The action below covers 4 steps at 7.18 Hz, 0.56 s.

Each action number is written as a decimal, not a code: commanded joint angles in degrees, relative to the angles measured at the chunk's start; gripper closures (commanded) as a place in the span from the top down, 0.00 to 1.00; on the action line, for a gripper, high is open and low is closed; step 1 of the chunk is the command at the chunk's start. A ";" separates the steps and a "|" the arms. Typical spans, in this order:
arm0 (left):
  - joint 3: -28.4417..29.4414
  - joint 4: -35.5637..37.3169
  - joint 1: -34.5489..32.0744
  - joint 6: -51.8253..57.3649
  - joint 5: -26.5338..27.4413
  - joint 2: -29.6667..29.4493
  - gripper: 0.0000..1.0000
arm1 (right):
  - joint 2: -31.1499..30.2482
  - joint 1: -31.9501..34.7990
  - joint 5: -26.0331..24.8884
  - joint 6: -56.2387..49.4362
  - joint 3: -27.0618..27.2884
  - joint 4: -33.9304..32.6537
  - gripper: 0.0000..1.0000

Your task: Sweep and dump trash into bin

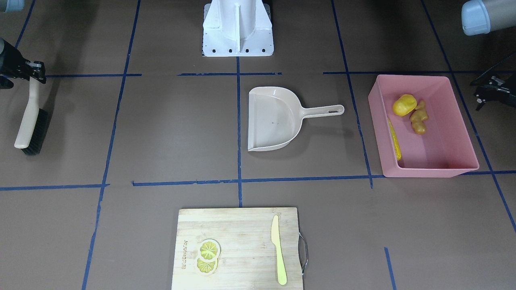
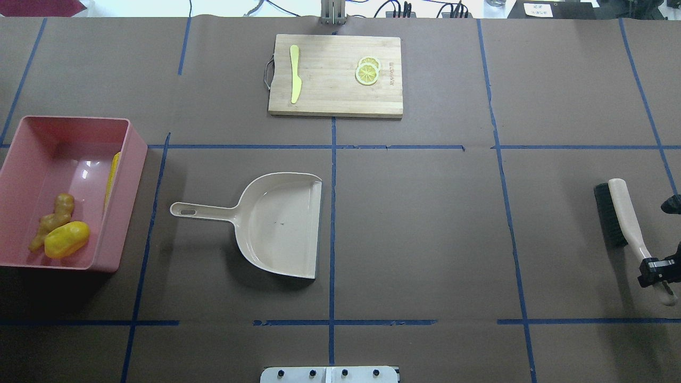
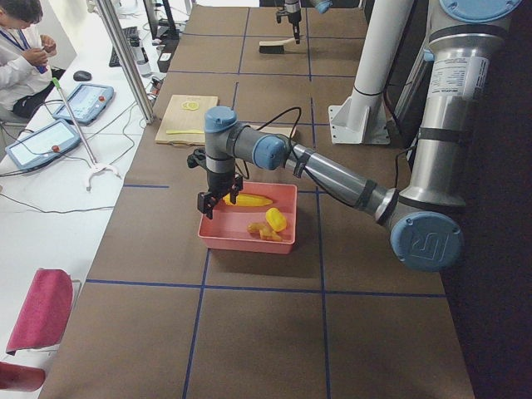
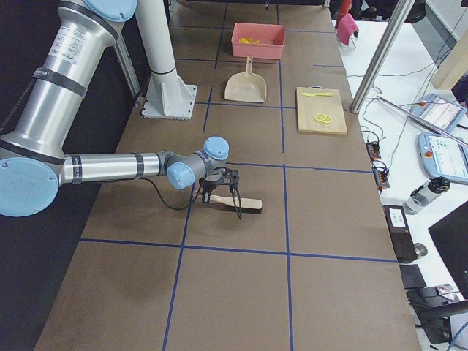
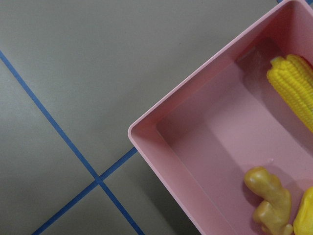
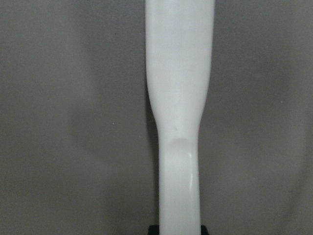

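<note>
three trash toys [image 1: 405, 105] lie in the bin [image 1: 427, 172]; right tool [image 1: 35, 72] grips the brush [image 1: 30, 117]; left tool [image 3: 220, 202] open and empty.

Robotics lab: brown-papered table [image 2: 425, 239] gridded with blue tape [image 2: 399, 147], teach pendants [image 3: 83, 101] on a white side bench [image 3: 75, 191], seated operator [image 3: 18, 50].

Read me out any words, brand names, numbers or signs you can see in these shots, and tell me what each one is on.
"Joyoung", as best it reads: a small brand mark on the cutting board, beside the lemon slices.
White label past the table's far edge: print too small to read.
No text seen on the bin, the dustpan or the brush.
</note>
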 commanded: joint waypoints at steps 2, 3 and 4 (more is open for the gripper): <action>0.00 -0.09 0.00 -0.09 0.06 0.00 1.00 | 0.02 2.31 -0.22 -0.25 1.44 0.30 1.00; 0.00 -0.01 -0.09 0.00 0.06 0.17 1.00 | -0.59 6.59 0.48 -0.25 6.33 0.04 1.00; 0.70 0.17 -0.87 0.09 0.06 0.35 1.00 | -0.51 12.29 1.62 -0.34 6.81 -0.14 1.00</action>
